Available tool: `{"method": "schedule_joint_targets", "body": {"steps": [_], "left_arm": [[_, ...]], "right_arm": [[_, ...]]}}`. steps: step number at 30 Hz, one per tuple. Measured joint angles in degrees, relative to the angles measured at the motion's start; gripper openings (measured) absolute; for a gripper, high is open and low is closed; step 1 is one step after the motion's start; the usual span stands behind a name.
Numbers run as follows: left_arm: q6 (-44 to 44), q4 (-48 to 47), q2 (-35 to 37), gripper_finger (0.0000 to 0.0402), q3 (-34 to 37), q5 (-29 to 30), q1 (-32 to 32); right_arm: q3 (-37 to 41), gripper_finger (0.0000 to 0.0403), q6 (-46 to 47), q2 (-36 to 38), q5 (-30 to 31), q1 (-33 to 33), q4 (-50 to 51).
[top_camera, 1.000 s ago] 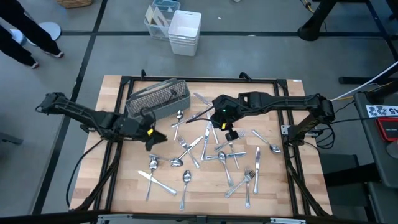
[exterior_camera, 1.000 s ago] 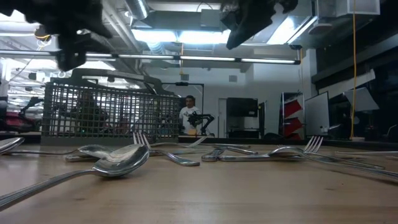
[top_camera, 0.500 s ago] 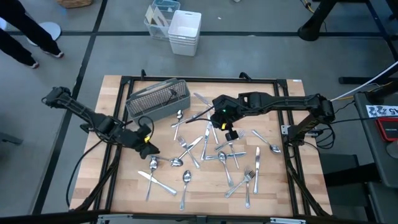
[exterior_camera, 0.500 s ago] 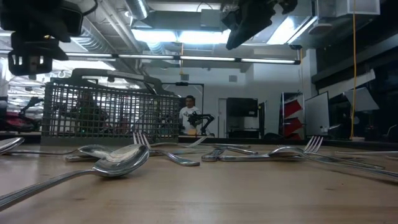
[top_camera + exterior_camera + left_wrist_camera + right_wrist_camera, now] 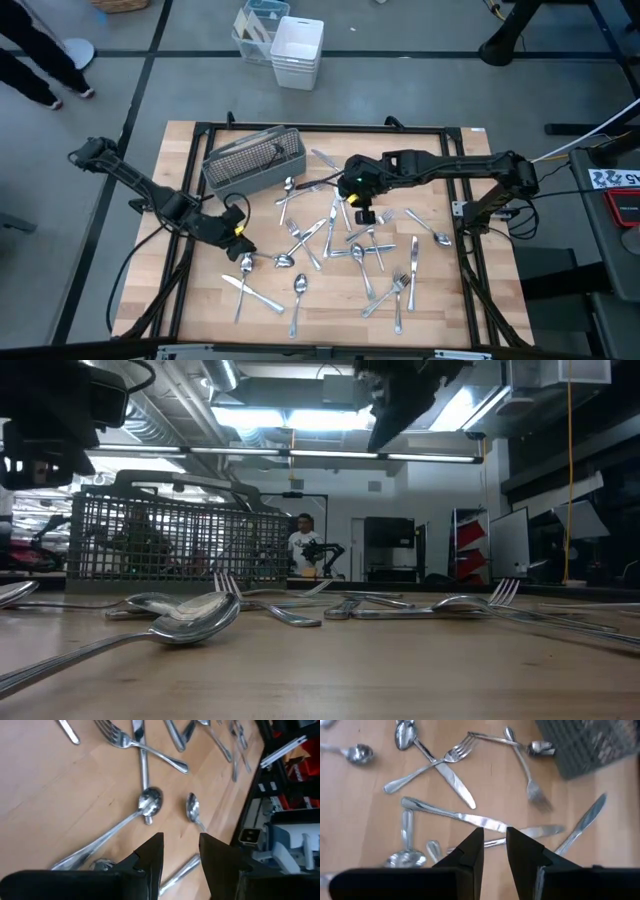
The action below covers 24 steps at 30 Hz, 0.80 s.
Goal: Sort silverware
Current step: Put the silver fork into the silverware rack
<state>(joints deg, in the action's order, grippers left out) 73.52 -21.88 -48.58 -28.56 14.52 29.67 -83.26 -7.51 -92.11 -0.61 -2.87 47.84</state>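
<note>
The silverware (image 5: pixel 330 240) lies scattered flat on the wooden table: forks, spoons and knives, some crossing each other. My left gripper (image 5: pixel 238 240) hovers open near the pile's left side, well above a spoon (image 5: pixel 247 263). Its wrist view looks down past the open gripper (image 5: pixel 181 851) onto two spoons (image 5: pixel 150 802). My right gripper (image 5: pixel 362 207) hangs open over the pile's far middle. Its wrist view, past the gripper (image 5: pixel 494 839), shows a knife (image 5: pixel 455 815) and crossed forks below. Neither gripper holds anything.
A grey wire-mesh caddy (image 5: pixel 255 160) stands at the far left of the table, also seen as the caddy (image 5: pixel 180 540) in the low view. White bins (image 5: pixel 297 50) sit on the floor beyond the far edge. A person's legs (image 5: pixel 35 60) show far left. Bare wood lies along the near edge.
My left gripper has moved away from the caddy toward the table's near edge and now hangs over the spoon at the pile's left side. The silverware has not moved.
</note>
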Motion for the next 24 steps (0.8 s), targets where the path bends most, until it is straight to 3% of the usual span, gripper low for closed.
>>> {"method": "schedule_joint_targets", "body": {"steps": [9,15,20,24], "left_arm": [[-1.57,-0.04,-3.81,0.0117,0.00,0.87,-0.02],[-4.15,0.02,-5.89,0.0117,0.00,4.22,-0.04],[-4.69,-0.02,-6.81,0.0117,0.00,5.44,-0.04],[-6.45,0.16,-6.79,0.0117,0.00,7.15,-0.09]], "right_arm": [[8.16,0.0085,26.19,0.01,2.50,-4.27,-10.98],[12.65,0.0085,29.49,-0.01,5.01,-6.67,-19.62],[15.70,0.0085,33.81,-0.03,-1.79,-5.78,-28.13],[16.00,0.0085,36.13,-0.03,-3.93,-3.46,-28.73]]}}
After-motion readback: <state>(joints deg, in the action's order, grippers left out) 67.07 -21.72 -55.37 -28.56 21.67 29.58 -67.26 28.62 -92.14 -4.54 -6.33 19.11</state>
